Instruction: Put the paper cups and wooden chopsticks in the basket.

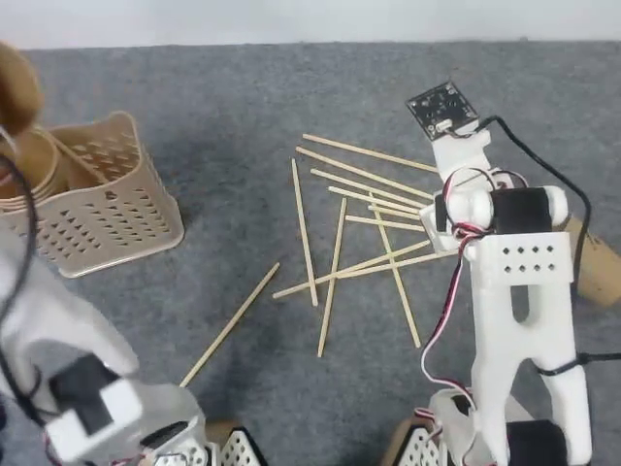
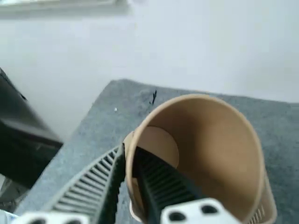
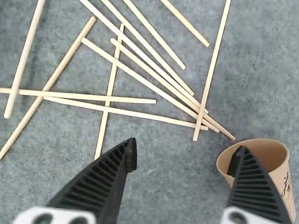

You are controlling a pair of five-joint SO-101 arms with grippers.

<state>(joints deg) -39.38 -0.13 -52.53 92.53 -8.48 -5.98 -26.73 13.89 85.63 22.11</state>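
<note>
**A:** What is made out from the high view?

**B:** The basket (image 1: 107, 209) is seen at the left of the grey mat (image 1: 243, 97). Nested cups (image 1: 29, 165) are already lodged in it, and what looks like a single stick is leaned inside. A raised cup (image 1: 15, 87) is seen over the basket's far end. The chopsticks (image 1: 335, 243) are found scattered mid-mat, well apart from the basket. A further cup (image 1: 597, 262) is seen lying at the right edge, partly hidden by an arm.

**A:** And from the left wrist view?

**B:** The left gripper (image 2: 130, 156) is found clamped on the wall of the raised cup (image 2: 210, 149), with one finger inside and one outside. The cup is carried clear of the mat and has not been released.

**A:** And the right wrist view?

**B:** The right gripper (image 3: 184, 154) is held spread wide well above the mat, with nothing between its fingers. A lying cup (image 3: 261, 163) is seen just beside one fingertip, and the ends of several chopsticks are gathered near it. It is the further cup.

**A:** How far along is the task judged to be?

**B:** Part of the cup work is judged done, and one cup is being held over the basket. Nearly all the chopsticks and at least one cup are left to be collected.
</note>
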